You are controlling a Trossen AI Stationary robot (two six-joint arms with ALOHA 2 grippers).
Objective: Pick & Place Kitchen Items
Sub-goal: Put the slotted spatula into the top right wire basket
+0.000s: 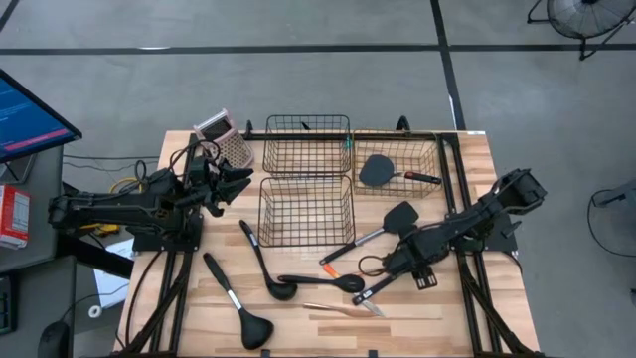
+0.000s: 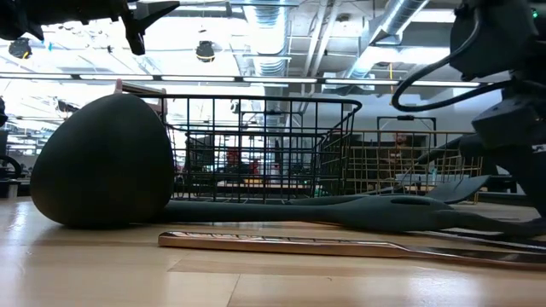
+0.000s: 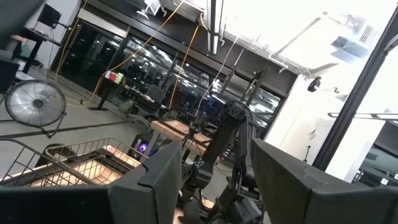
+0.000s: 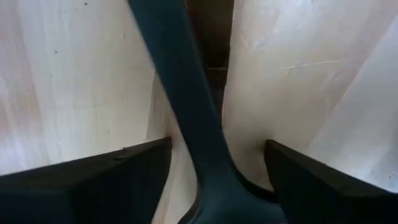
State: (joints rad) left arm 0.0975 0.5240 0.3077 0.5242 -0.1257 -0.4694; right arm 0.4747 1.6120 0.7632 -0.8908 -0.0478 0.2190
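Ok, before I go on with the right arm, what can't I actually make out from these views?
- Right gripper, high view: the arm covers its fingertips, so contact with the utensil handle is unclear. Right wrist view shows the handle between the fingers, with gaps either side.
- That handle's head: cut off by the right wrist view's edge.
- Copper-handled piece, low view: its far end runs out of frame.
- Ladle, low view: blocks the basket behind it.

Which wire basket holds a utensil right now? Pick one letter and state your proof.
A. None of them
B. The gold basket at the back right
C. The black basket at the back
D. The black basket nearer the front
B: in the high view a black spatula lies inside the gold wire basket, while both black wire baskets hold no utensil.
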